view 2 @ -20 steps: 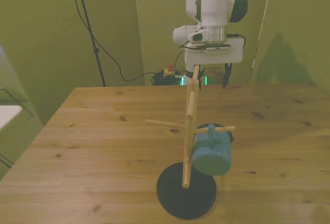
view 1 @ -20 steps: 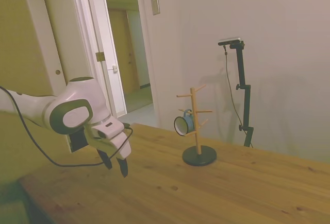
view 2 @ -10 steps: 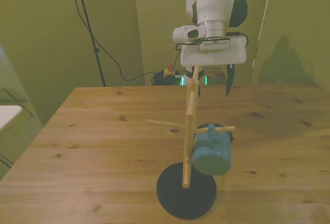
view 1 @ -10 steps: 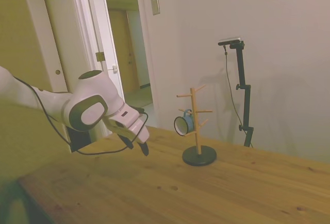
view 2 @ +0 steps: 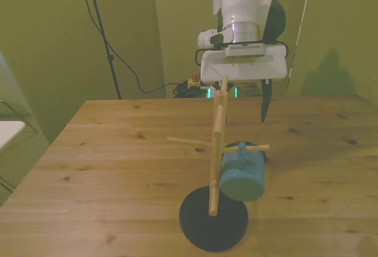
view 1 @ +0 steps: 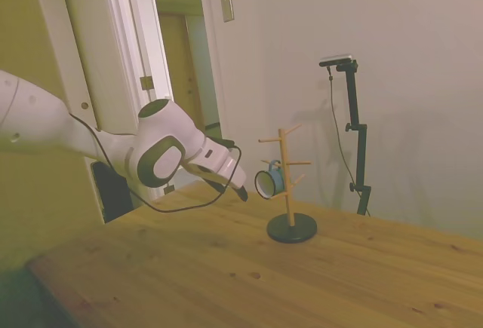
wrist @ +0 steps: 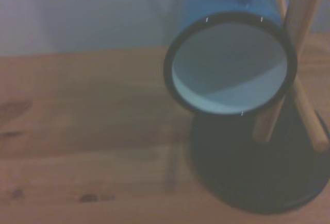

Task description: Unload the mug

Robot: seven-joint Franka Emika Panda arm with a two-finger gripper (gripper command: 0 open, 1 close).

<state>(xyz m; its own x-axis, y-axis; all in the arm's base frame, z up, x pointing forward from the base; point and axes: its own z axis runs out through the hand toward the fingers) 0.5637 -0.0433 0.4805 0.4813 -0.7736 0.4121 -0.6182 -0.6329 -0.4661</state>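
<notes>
Mug (view 1: 269, 182) hanging on peg rack (view 1: 287, 185), wooden table (view 1: 226, 283), open doorway (view 1: 185, 87) behind.

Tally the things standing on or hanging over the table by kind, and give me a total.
Mugs: 1, the blue-green mug hanging on the rack.
Peg racks: 1, the wooden peg rack on a dark round base.
Robot pincers: 1, the pincer close to the mug's open mouth.
Total: 3
</notes>
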